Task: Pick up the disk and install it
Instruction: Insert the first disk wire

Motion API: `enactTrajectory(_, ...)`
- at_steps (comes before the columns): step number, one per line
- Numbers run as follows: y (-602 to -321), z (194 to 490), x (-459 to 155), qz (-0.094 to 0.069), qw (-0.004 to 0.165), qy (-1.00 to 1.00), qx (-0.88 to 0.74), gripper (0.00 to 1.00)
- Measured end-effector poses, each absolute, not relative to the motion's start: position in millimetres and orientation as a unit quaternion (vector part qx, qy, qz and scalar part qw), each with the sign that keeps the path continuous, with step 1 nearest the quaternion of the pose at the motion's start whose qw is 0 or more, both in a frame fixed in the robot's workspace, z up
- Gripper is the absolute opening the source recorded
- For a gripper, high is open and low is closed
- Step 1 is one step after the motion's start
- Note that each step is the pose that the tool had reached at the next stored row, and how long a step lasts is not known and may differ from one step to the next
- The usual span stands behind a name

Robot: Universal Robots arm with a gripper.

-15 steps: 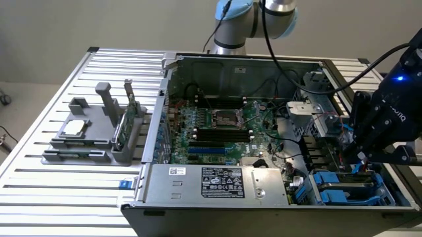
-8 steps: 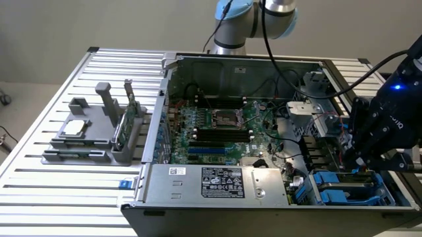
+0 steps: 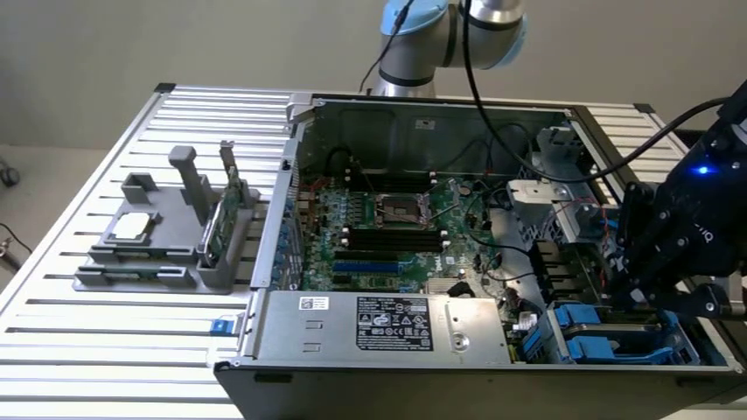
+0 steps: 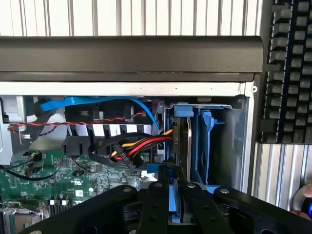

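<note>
Disk [image 4: 174,207], seen edge-on with its blue rail showing, stands upright between the gripper's fingers at the mouth of the drive bay [image 3: 618,341], in the corner of the computer case [image 3: 467,376] at the exterior view's right. That case lies open on a slatted metal table [image 3: 70,350], whose bare slats run free around the case in the exterior view. Inside the case, the boxed power supply [image 3: 386,328] fills the near edge and the green motherboard [image 3: 386,236] covers the middle. The bay corner is tight: a case wall closes it on the outer side, blue plastic rails line the slots, and a bundle of red, yellow and black cables [image 4: 141,146] ends just beside the bay opening, with a blue flat cable [image 4: 97,102] looping above. A dark keyboard [image 4: 287,73] lies outside the case wall. At the exterior view's left, well apart from the case, a grey holder [image 3: 152,254] carries a small square silver chip [image 3: 131,226] and an upright green circuit card [image 3: 227,219]. The gripper [image 3: 636,293] reaches down into the bay corner; in the wrist view the gripper [image 4: 175,187] is drawn narrow, its fingers [image 4: 161,195] pressed on either side of the disk's blue edge.
</note>
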State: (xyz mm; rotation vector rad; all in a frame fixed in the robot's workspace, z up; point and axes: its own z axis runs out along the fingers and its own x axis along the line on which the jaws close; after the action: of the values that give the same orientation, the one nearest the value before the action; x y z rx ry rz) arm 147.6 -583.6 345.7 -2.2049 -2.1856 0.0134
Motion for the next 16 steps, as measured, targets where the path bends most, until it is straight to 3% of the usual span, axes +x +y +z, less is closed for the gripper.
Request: enactTrajectory(16,-588.6,340.0,146.1,-0.008,0.020,-0.704,-0.710,0.17)
